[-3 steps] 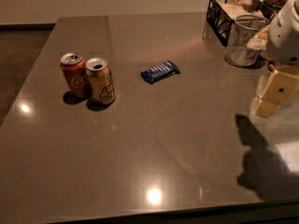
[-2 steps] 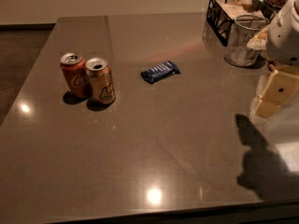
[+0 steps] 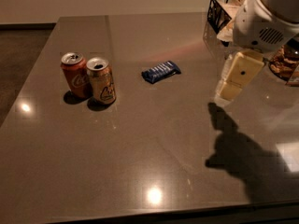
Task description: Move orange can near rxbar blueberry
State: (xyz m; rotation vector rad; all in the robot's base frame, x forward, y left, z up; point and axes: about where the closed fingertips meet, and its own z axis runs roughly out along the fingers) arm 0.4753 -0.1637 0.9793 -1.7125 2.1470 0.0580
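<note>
only one cam view so here goes. the orange can [image 3: 101, 80] stood upright on the left of the table [image 3: 140, 162], touching or just abt touching a red coke can [image 3: 74, 75] on its left. the rxbar blueberry [image 3: 161, 72] lay flat near the middle, well apart from both cans, off to their right. the gripper [image 3: 230, 88] hung over the right side of the table, far from the can, nothing in it afaict. couldn't tell if it was open or shut tbh.

risks imo: the coke can sat so tight against the orange one that a sloppy approach could tip it or grab both. could also plonk the can down on the bar.

the arm was cut off top right, and the stuff in the wire basket [image 3: 216, 10] behind it was hard to make out.
</note>
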